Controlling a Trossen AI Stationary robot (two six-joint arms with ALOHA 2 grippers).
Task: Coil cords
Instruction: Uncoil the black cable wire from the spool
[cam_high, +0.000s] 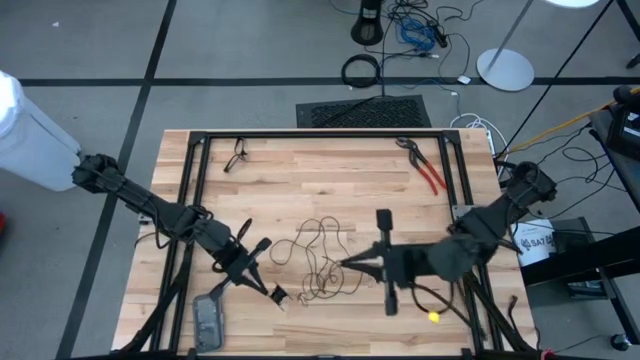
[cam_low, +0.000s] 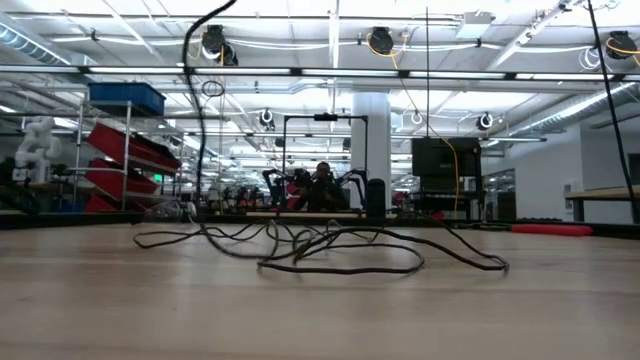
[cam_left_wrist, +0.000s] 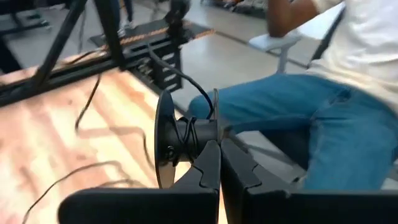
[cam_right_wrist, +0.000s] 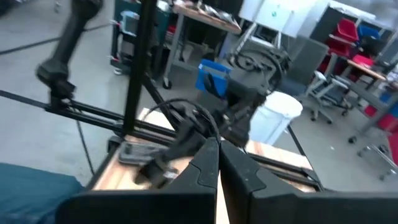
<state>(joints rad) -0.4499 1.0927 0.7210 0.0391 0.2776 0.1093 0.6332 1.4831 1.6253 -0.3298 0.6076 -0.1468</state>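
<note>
High view: left pincer (cam_high: 262, 245) and right pincer (cam_high: 345, 263) both well above the middle front of the wooden worktop (cam_high: 330, 175), tips facing each other, both pressed together. Black cord (cam_high: 318, 262) lies between them in a loose tangle of loops, no single long axis, roughly as wide as it is deep; one strand runs to the left pincer tip. Grip on it not clear. Red-handled pliers (cam_high: 428, 170) at back right, well apart.

Low view: worktop (cam_low: 320, 310) nearest, bare. Cord (cam_low: 340, 250) sprawls flat left to right across mid-worktop; one strand (cam_low: 195, 120) rises steeply up out of frame.

Left wrist view: fingers (cam_left_wrist: 208, 171) together. Person in jeans (cam_left_wrist: 323, 124) seated beyond the worktop edge.

Right wrist view: fingers (cam_right_wrist: 208, 165) together, other arm (cam_right_wrist: 249, 99) ahead.
</note>
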